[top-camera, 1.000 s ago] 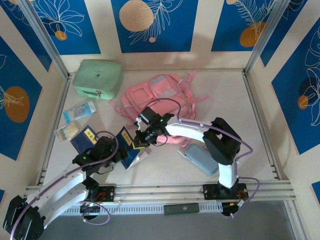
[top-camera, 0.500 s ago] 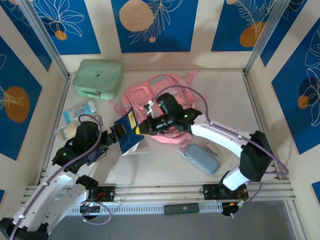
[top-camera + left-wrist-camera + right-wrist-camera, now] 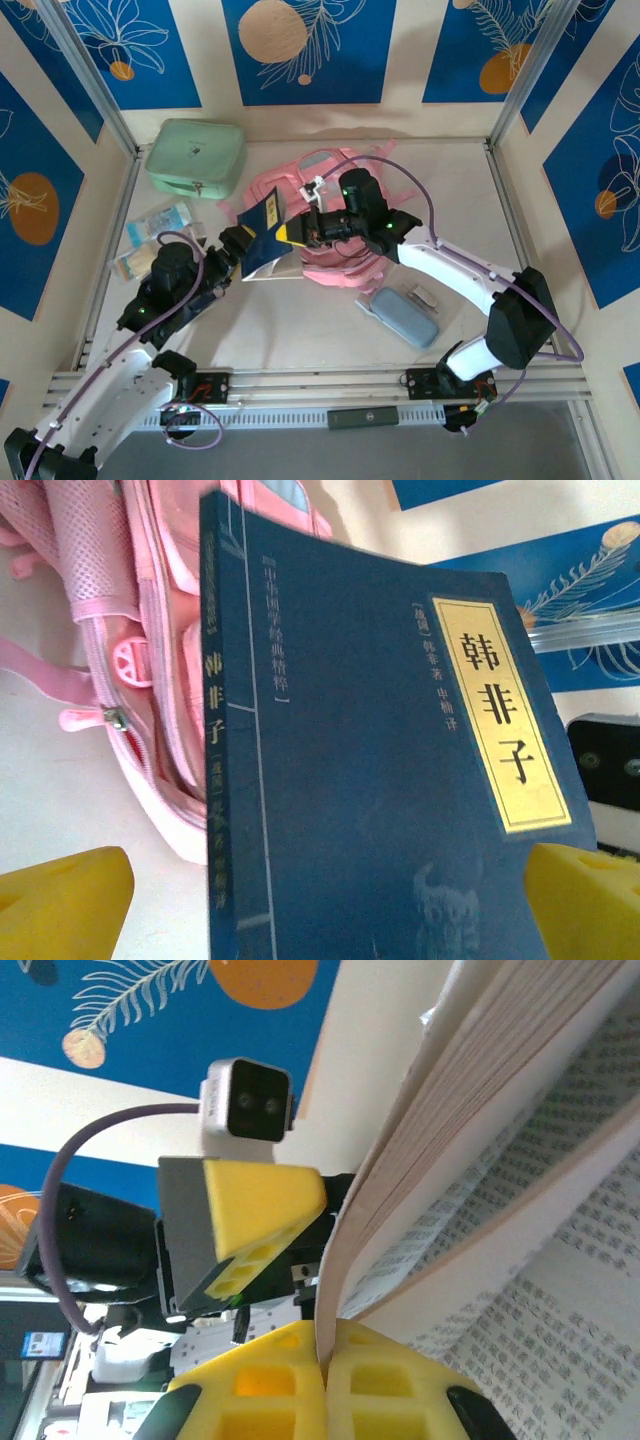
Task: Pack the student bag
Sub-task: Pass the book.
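One claw holds book (image 3: 400, 780) titled 韩非子.

One student bag (image 3: 335, 215), two books (image 3: 264, 235), two cases, two pincers.

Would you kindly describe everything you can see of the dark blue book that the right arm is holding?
The dark blue book is a paperback with a yellow title label bearing Chinese characters, more characters running down its spine. It is held up off the table, tilted, in front of the pink student bag. The left gripper is open by its lower end; the right gripper pinches some pages, so the printed pages fan open.
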You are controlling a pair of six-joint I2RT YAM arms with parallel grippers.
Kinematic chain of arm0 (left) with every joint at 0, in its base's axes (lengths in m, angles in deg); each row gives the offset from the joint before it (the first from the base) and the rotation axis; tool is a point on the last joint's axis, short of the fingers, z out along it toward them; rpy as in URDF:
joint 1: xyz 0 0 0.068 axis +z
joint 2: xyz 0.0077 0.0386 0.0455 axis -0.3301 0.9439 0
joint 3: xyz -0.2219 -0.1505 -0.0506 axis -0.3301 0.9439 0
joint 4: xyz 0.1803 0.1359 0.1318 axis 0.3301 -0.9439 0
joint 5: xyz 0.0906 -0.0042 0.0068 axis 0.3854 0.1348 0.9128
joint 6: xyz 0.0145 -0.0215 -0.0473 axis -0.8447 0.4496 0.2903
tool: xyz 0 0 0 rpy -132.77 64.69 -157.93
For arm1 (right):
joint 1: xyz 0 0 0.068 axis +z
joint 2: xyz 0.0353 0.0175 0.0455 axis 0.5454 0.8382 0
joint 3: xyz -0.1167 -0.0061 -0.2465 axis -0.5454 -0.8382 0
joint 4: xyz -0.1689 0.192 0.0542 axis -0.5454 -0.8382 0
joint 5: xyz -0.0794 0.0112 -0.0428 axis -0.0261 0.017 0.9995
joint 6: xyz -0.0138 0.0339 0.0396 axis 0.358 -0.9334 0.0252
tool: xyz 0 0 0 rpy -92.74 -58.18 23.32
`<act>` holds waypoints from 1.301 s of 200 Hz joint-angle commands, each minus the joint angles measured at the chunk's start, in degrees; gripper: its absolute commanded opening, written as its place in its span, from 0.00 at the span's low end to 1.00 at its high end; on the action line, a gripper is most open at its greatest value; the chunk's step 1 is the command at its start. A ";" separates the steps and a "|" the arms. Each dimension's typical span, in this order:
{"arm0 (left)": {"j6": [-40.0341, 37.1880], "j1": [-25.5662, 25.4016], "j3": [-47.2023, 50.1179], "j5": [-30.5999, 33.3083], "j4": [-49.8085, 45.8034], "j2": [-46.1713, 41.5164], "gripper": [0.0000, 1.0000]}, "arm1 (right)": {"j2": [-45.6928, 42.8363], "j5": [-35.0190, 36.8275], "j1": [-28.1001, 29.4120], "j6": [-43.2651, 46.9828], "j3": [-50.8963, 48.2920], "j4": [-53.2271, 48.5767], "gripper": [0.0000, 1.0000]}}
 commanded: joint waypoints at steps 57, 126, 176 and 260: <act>4.25 0.01 0.77 -1.25 8.42 -2.90 0.69 | 2.86 -2.74 1.05 -2.47 -5.05 9.13 0.00; 3.89 -0.01 1.22 -4.27 10.43 -2.58 0.52 | 1.85 -0.50 0.24 2.55 -4.13 0.65 0.00; 4.25 -0.08 0.79 -7.14 10.92 -0.78 0.73 | 1.42 2.52 -0.27 8.22 -1.22 -7.01 0.00; 2.54 -0.07 0.12 -8.20 8.14 -0.14 0.45 | 0.83 3.59 -1.30 13.16 1.00 -13.45 0.00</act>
